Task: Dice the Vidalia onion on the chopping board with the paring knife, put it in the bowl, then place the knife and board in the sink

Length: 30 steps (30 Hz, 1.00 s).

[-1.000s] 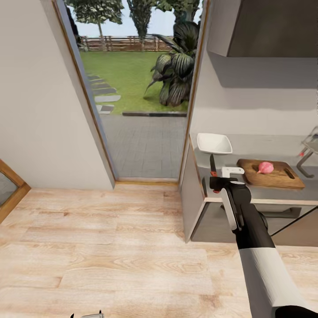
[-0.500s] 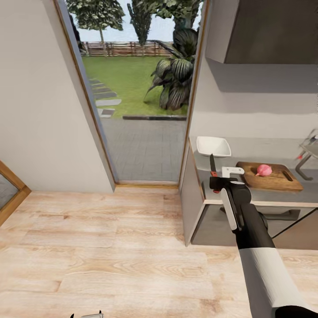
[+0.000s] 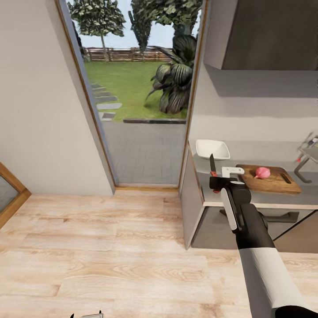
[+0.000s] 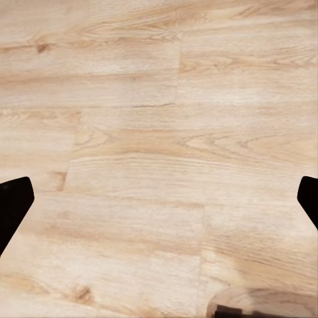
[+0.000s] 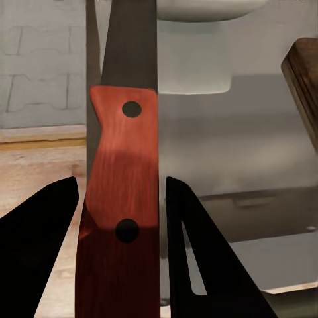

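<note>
Red-handled paring knife [image 3: 212, 169] still clamped in right gripper [image 3: 215, 183], blade up, cam shifted so chopping board [image 3: 270, 179] w/ onion [image 3: 262, 172] sits slightly lower, left gripper [image 4: 159, 199] fingers apart over floor [image 4: 159, 132].

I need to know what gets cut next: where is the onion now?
In the head view the onion lies on the chopping board on the countertop, right of the bowl and the right gripper that holds the knife.
</note>
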Available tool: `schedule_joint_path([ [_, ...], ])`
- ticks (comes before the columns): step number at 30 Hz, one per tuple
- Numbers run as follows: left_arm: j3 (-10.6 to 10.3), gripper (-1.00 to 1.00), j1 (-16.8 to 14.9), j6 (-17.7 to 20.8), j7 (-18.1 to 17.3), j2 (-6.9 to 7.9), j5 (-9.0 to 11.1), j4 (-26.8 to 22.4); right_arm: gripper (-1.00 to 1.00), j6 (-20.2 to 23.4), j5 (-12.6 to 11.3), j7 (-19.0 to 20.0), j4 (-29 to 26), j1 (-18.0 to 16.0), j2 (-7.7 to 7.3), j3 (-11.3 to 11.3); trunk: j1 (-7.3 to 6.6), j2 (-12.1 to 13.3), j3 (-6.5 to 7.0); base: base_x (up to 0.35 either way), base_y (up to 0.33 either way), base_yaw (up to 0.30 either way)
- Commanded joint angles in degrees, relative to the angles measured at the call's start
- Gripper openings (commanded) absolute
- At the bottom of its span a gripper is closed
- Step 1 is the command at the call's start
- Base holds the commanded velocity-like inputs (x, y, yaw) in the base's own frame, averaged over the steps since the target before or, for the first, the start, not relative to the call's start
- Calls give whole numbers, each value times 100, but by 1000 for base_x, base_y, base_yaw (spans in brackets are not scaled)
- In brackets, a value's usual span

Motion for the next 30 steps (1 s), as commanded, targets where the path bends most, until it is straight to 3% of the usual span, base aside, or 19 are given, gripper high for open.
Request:
schedule_joint_path([
  [1, -49, 100, -10, -30, 16, -5, 35, 23, -100, 26, -3, -14, -4, -4, 4, -5, 4, -11, -1, 0, 0, 0],
  [8, -49, 100, -10, -23, 16, -5, 35, 23, -100, 26, -10, -12, -4, -5, 4, -5, 4, -11, 30, 0, -130, 0],
  [30, -49, 100, -10, -22, 16, -5, 35, 23, -100, 26, -10, -11, -4, -3, 4, -5, 4, -11, 32, 7, -303, 0],
])
